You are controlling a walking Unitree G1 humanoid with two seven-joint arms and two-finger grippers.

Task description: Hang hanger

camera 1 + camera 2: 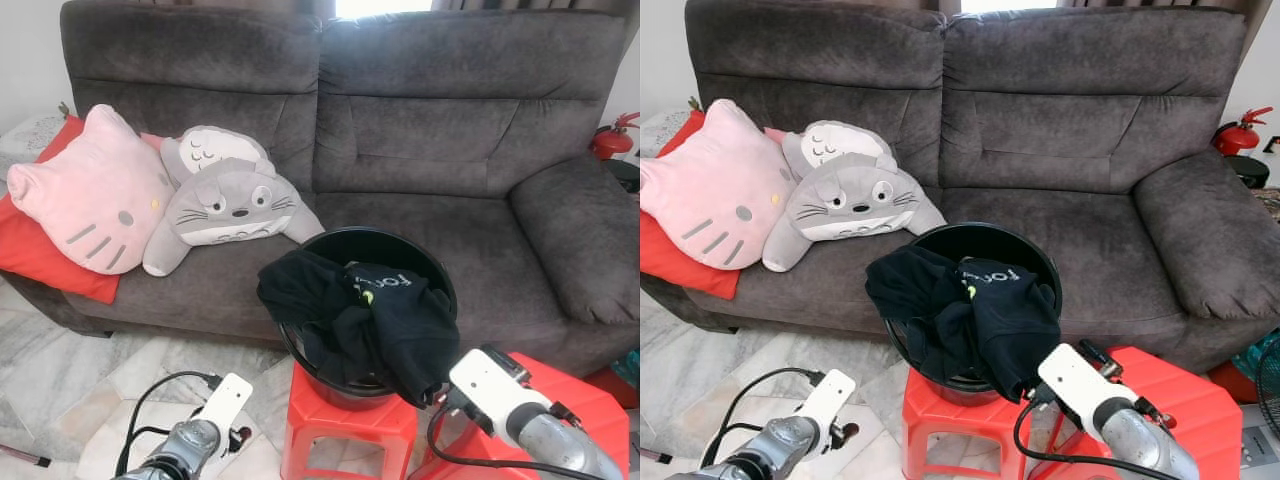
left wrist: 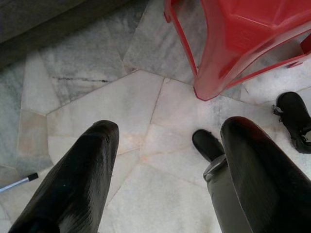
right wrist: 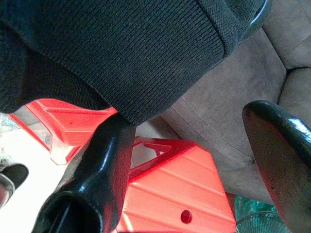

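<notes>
Centrally, a round black plastic bucket [image 1: 400, 250] stands on a red plastic stool [image 1: 350, 425] just in front of the dark grey fabric sofa [image 1: 440, 130]; a black knitted garment with pale lettering [image 1: 360, 320] is heaped in it and spills over its near rim. No hanger can be made out; if one lies in the bucket, the cloth hides it. Right gripper [image 3: 189, 160]: raised at the near right, just under the hanging edge of the garment; its two long black fingers [image 3: 97, 179] are spread wide with nothing between them, and one fingertip touches or almost touches the knitted hem, which of the two cannot be told. Its silver arm with white wrist housing [image 1: 495, 390] shows in the head views, near right of the bucket. A second red plastic stool [image 1: 580, 410] stands to the right, beside the first. Left gripper [image 2: 165, 160]: low at the near left, well apart from the bucket, pointed down at the pale marble floor [image 2: 121, 107], fingers parted and empty. Far left on the sofa seat: a pink cat-face cushion [image 1: 90, 190], a grey round-eyed plush animal [image 1: 225, 205] leaning beside it, and a red cushion [image 1: 40, 250] beneath the pink one. Far right: a red fire extinguisher [image 1: 612, 138].
</notes>
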